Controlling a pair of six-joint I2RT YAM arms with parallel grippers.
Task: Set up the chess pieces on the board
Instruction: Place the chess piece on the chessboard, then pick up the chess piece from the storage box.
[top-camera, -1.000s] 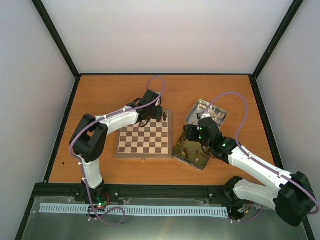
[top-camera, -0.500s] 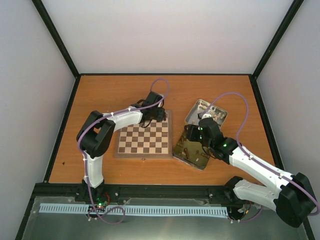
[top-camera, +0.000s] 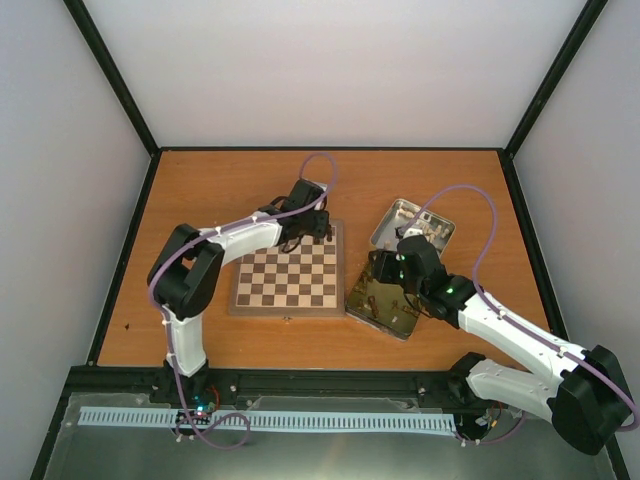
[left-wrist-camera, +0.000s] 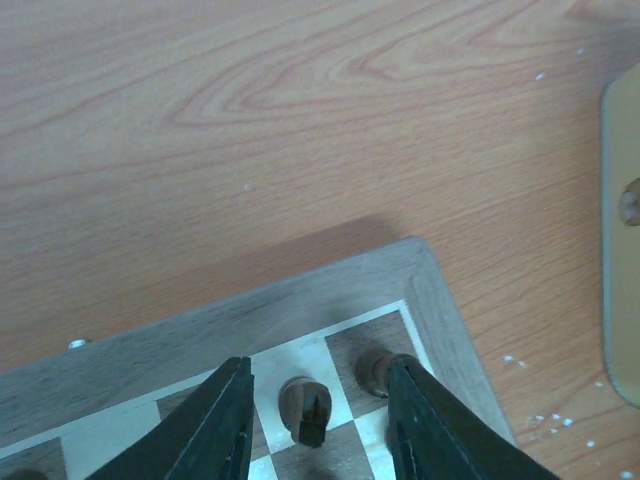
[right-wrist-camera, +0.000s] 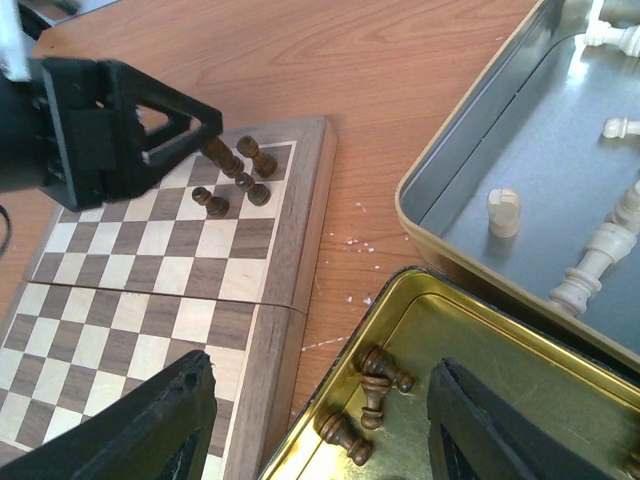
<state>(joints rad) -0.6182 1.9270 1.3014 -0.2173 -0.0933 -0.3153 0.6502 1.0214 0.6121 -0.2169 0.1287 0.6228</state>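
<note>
A dark chess piece (left-wrist-camera: 303, 412) is being straddled, untouched, by the spread jaws of the left gripper (left-wrist-camera: 318, 380) at a corner of the board (left-wrist-camera: 200, 340) (another piece (left-wrist-camera: 372, 370) stands beside one finger). The right gripper (right-wrist-camera: 320, 400) is being held wide open above the gold tin (right-wrist-camera: 440, 300).

Bright even light, soft shadows, perhaps blurry

Inside a robotics lab test cell: two white-and-black robot arms, the left arm (top-camera: 190, 280) and the right arm (top-camera: 510, 330), are bolted side by side to a metal base plate (top-camera: 330, 455) at the near edge of a wooden worktop (top-camera: 230, 190). Plain white panels (top-camera: 340, 70) in a black frame (top-camera: 112, 75) enclose the cell. Purple cables (top-camera: 462, 187) loop off the arms, and a slotted cable duct (top-camera: 270, 420) runs along the front.
</note>
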